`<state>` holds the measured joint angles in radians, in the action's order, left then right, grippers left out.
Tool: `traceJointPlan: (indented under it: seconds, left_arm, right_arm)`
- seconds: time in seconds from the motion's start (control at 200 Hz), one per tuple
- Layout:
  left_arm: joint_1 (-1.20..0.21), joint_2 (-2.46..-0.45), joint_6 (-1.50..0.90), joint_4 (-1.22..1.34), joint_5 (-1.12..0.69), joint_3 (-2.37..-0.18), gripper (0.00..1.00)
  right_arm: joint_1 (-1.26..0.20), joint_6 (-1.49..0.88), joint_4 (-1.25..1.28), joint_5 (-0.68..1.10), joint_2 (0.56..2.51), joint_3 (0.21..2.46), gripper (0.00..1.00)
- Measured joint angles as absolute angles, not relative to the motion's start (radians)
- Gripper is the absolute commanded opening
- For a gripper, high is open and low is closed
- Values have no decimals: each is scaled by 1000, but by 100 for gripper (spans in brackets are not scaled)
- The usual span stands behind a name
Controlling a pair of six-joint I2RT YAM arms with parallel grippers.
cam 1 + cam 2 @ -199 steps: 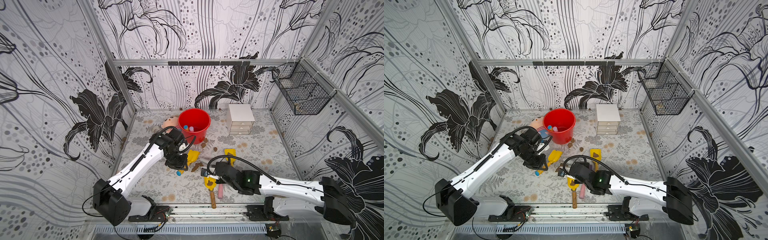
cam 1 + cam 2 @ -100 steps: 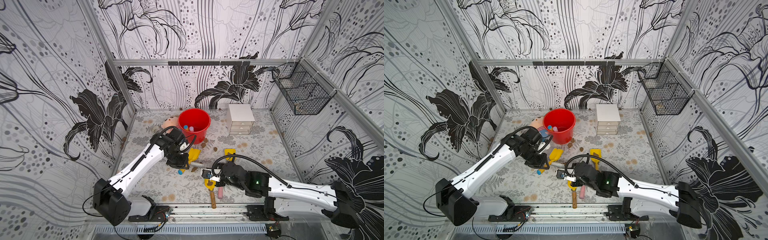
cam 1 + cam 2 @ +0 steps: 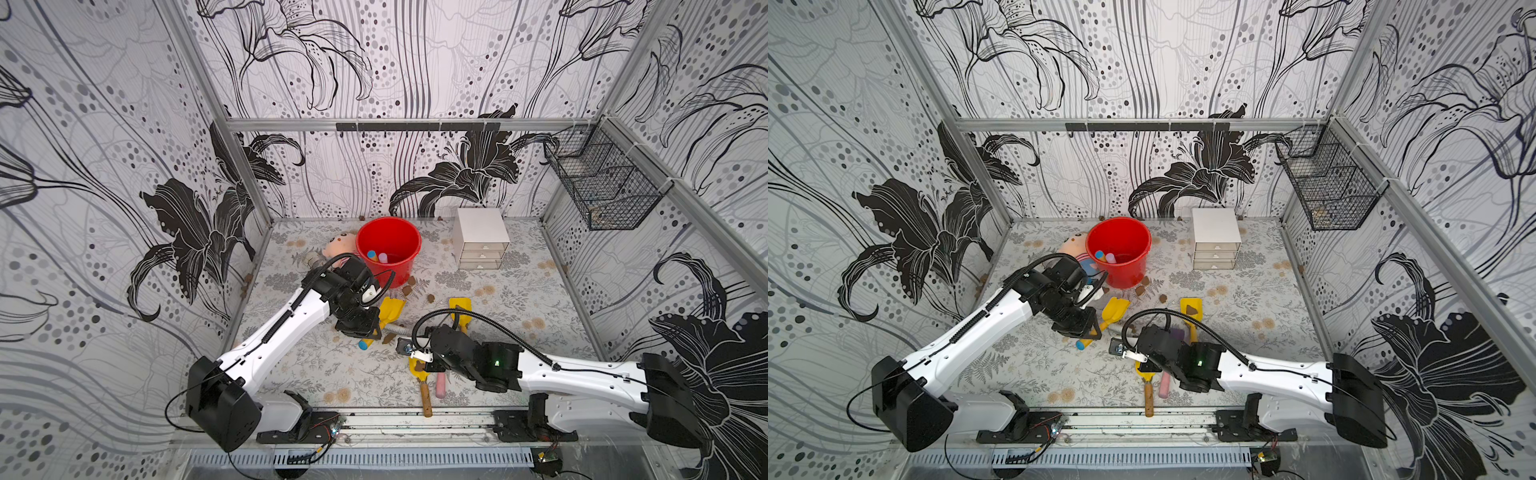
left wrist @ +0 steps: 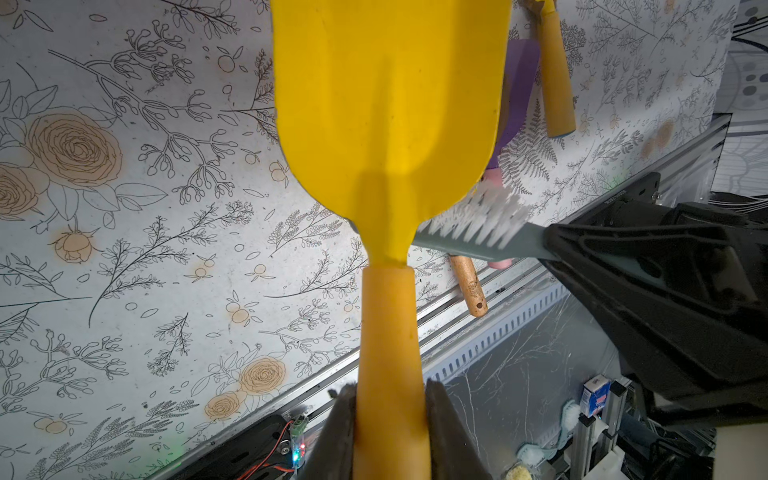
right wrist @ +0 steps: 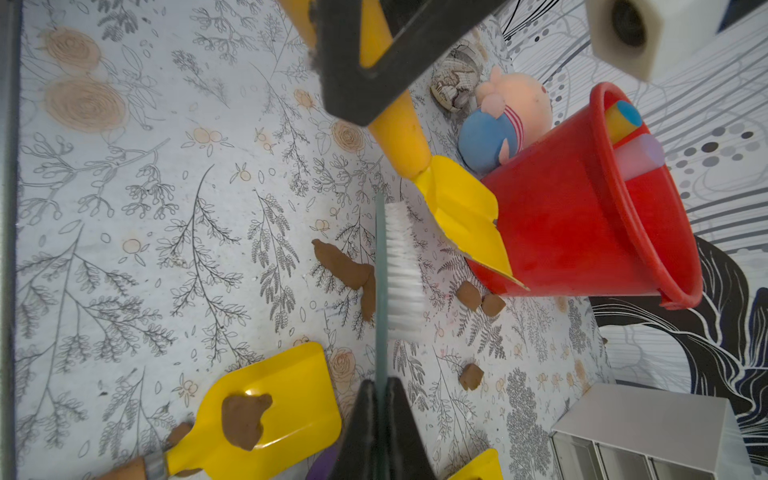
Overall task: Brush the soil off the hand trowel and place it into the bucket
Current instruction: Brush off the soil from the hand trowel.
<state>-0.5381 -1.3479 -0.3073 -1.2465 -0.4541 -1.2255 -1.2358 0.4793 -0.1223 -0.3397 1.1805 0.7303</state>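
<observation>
Trowel hangs over the middle of the counter in both top views. Its handle is clenched in the left end effector, just in front of the bucket, which stands near the far edge. The right end effector grasps a brush just beside the blade. Soil clumps lie scattered near the bucket.

In the left wrist view the jaws pinch the handle from both sides. The trowel shows a plain yellow blade, and the brush bristles sit at its shoulder; whether they touch I cannot tell.

In the right wrist view the jaws squeeze the thin brush handle. The trowel tilts, tip before the bucket wall. Soil lies under the bristles, and a second trowel carries one clump.
</observation>
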Motion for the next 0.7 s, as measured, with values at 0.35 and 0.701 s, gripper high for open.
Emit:
traceJointPlan:
  seconds: [0.35, 0.701]
  left_arm:
    - [-538, -1348, -314, -1245, -481, -1225, 0]
    - [-538, -1347, -331, -1219, -571, -1225, 0]
  right_arm:
    - [-1236, 490, -156, -274, 1069, 720, 0]
    - [-1236, 505, -91, -402, 1155, 717, 0]
